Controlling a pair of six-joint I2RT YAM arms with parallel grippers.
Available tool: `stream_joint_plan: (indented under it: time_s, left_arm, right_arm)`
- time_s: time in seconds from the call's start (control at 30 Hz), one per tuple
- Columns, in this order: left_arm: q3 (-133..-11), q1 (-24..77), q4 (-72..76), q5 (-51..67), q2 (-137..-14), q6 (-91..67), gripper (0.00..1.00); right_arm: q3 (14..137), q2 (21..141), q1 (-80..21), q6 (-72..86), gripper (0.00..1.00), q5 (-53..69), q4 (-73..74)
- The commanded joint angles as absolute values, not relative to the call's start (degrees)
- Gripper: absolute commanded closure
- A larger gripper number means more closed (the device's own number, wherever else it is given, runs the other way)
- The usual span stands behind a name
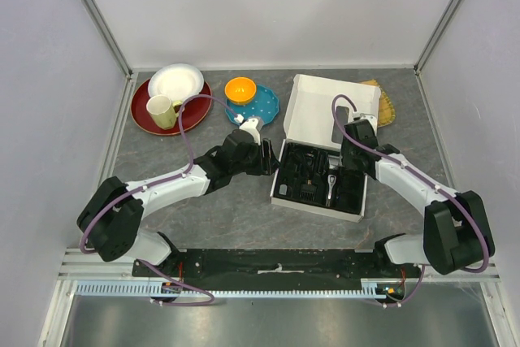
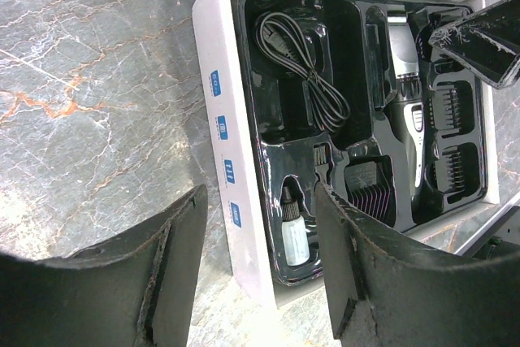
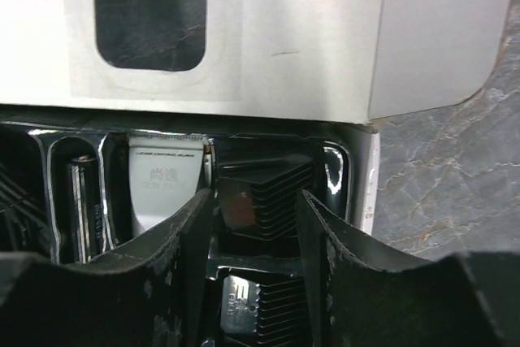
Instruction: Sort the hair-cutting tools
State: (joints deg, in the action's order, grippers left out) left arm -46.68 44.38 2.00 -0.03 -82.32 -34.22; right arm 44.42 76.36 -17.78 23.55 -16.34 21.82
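Comb attachment point(image 3: 262, 197): black ribbed plastic, seated in the moulded tray point(image 3: 335, 170), straight ahead between the fingers of my right gripper point(image 3: 256, 262); second comb point(image 3: 258, 306) nearer in. Jaws parted, holding nothing. Judged light, stiff and slick; best pinched across its flat flanks, not the teeth.
Clipper point(image 3: 166, 184): left of those fingers. Judged heavier and smooth; take at mid-body.
Cord point(image 2: 305, 62): limp, ahead of my left gripper point(image 2: 260, 282), which gapes wide and empty over the box wall point(image 2: 223, 132).
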Motion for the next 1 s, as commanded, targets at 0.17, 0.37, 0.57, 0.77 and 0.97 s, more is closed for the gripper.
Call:
stream_joint_plan:
  time_s: [0.17, 0.37, 0.57, 0.77, 0.97]
  left_arm:
    - [-46.7, 44.3, 2.4, -1.9, -81.5, -31.8, 0.38]
    - [-46.1, 44.2, 2.2, -2.1, -81.1, -31.6, 0.38]
    - [-46.0, 43.9, 2.1, -2.3, -80.6, -31.5, 0.38]
    - [-46.1, 43.9, 2.0, -2.5, -80.5, -31.6, 0.38]
    - [-46.0, 43.8, 1.7, -2.5, -80.5, -31.6, 0.38]
  right_arm:
    - [47.6, 78.7, -18.1, 26.2, 0.51, -24.7, 22.7]
    - [48.2, 79.0, -18.1, 28.2, 0.52, -23.5, 23.6]
    - [49.7, 75.1, -18.2, 28.0, 0.37, -23.5, 25.6]
    - [52.4, 75.1, -18.1, 26.5, 0.38, -22.9, 26.2]
    - [51.5, 78.7, -18.1, 26.5, 0.56, -22.4, 25.1]
